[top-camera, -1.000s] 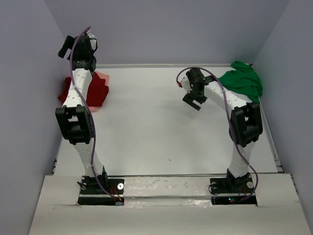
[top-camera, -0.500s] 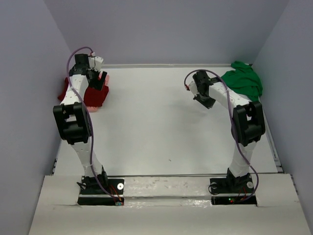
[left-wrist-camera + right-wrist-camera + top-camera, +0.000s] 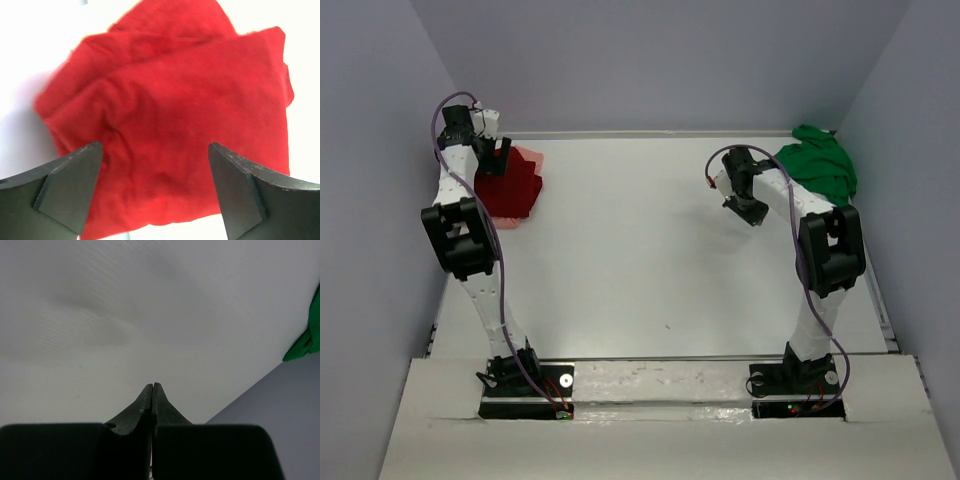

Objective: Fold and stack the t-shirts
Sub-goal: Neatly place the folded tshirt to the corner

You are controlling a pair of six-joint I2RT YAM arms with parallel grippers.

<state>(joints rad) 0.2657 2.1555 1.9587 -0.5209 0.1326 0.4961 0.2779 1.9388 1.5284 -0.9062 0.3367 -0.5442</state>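
Red shirt (image 3: 515, 190) bundled far-left on tabletop (image 3: 640, 260), pink shirt (image 3: 528, 158) peeking beneath | green shirt (image 3: 815, 165) crumpled far-right, apparently unfolded | left gripper (image 3: 155, 150) spread above red | right gripper (image 3: 748, 208) pressed together, empty | stacking seemingly unfinished

Your left arm (image 3: 470, 240) stretches far back on the left, and your left gripper (image 3: 154, 147) points down with its fingers spread wide, nothing between them. Your right arm (image 3: 830, 250) bends inward at the far right. Your right gripper (image 3: 152, 386) tilts downward, fingers pressed flat together, holding nothing.
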